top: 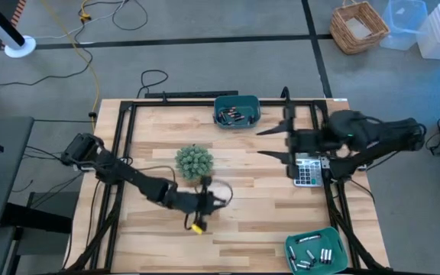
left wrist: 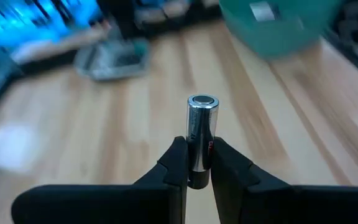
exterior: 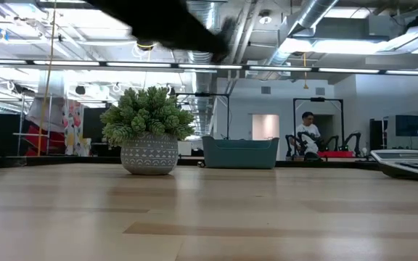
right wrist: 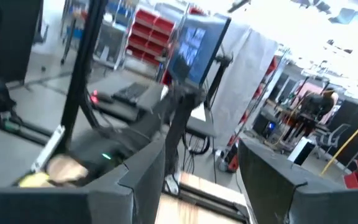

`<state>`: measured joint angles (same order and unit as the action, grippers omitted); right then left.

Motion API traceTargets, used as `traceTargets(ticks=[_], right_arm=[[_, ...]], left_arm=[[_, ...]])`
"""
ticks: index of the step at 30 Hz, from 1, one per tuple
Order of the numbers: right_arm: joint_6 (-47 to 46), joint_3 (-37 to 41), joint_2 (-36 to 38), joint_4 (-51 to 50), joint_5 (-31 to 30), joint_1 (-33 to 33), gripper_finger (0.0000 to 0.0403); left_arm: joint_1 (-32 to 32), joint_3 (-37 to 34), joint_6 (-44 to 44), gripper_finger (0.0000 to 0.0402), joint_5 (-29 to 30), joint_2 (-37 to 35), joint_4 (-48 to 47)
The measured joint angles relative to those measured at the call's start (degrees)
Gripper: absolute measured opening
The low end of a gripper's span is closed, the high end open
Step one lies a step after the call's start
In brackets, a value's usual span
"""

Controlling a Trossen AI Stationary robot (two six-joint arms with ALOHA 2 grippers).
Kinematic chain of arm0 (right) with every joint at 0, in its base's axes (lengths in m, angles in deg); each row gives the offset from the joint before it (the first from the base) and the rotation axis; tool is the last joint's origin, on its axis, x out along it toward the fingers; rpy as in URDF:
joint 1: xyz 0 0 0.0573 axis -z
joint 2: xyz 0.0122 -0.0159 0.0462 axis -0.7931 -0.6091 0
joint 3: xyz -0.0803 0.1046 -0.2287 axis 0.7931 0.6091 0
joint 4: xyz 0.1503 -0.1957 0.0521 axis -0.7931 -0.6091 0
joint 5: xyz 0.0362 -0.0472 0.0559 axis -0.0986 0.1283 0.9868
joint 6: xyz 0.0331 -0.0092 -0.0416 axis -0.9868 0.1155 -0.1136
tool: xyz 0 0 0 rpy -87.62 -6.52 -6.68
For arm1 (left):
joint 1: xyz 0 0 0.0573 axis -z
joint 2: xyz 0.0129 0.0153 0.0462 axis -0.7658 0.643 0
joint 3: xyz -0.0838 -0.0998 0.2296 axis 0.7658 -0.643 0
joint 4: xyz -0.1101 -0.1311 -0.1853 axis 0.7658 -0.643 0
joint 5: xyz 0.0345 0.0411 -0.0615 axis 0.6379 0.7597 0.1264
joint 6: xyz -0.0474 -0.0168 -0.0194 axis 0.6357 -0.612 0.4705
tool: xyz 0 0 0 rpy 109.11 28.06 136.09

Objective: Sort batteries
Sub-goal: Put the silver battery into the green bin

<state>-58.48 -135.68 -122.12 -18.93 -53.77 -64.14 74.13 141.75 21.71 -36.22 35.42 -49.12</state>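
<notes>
Left arm: reaches in from the table's (top: 151, 221) nine o'clock edge toward the centre, with the left gripper (top: 203, 203) just at five o'clock of the potted plant (top: 195, 161). Its fingers (left wrist: 174, 163) are clamped on a silvery battery (left wrist: 201, 129), held by the lower half with the top cap clear. Judgement: the exposed end allows release into a bin without the fingers fouling the rim. A small yellow tag (top: 198, 227) sits on this gripper, just at its six o'clock.

Centre: a teal bin (top: 237, 111) at the table's twelve o'clock edge holds dark batteries (top: 232, 116). The plant stands clear of it.

Right: a second teal bin (top: 316, 250) at five o'clock holds silvery batteries (top: 318, 255); judged the likely destination for the held cell, which matches them in colour. The right gripper (top: 272, 143) is in the air at two o'clock, beside the grey calculator (top: 305, 171), fingers spread and empty. Judgement: it is moving out of the left arm's path.
</notes>
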Motion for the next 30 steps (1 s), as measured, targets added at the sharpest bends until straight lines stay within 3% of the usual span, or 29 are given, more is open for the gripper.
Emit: traceTargets(ticks=[6, 12, 18, 21, 30], right_arm=[[-1.57, 0.0, 4.08, -0.37, -6.03, -7.06, 0.022], [-1.22, 0.0, 6.71, -0.19, -8.73, -11.78, 0.022], [-1.56, -0.84, 8.15, -0.16, -8.77, -14.54, 0.022], [-1.65, -2.48, 8.39, -1.85, -8.75, -15.38, 0.022], [-3.17, -4.57, 8.47, -5.45, -8.77, -16.23, 0.022]], left_arm=[[-3.23, 4.71, -4.84, 0.0038, -3.06, 3.41, 9.18], [-4.78, 22.39, -9.54, 0.0038, -8.7, 17.7, 4.84], [-7.77, 39.43, -9.81, 0.0038, -19.31, 29.17, 6.3], [-8.84, 48.13, -8.63, 0.0038, -25.71, 36.13, 5.0], [-10.13, 75.09, -2.26, 0.0038, -35.22, 56.1, -0.7]])
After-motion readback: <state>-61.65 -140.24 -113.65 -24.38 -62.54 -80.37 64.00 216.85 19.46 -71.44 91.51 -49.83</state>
